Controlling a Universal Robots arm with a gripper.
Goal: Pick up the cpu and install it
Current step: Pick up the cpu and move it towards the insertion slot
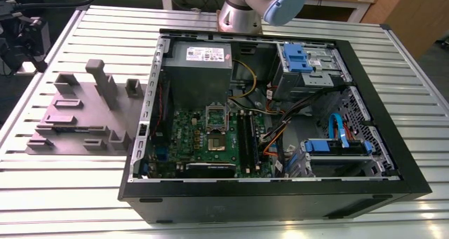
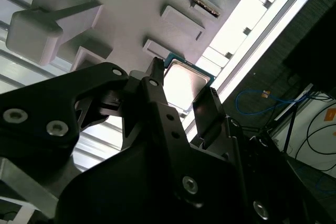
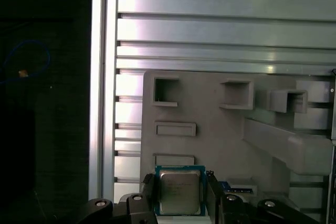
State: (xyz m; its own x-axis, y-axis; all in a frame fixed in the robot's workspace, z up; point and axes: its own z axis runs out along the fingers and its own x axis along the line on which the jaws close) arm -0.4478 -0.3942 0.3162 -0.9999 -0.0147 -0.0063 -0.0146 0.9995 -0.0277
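- We see the gripper (image 3: 180, 196) clamped on the cpu (image 3: 179, 188), low in the first wrist view, seemingly lifted off the grey tray (image 3: 220, 145).
- The cpu is not yet installed in the computer (image 1: 266, 197).

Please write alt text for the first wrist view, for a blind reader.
A small square cpu with a silvery metal top sits gripped between the two black fingers of the gripper. Behind it lie a grey moulded fixture plate and a ribbed aluminium table.
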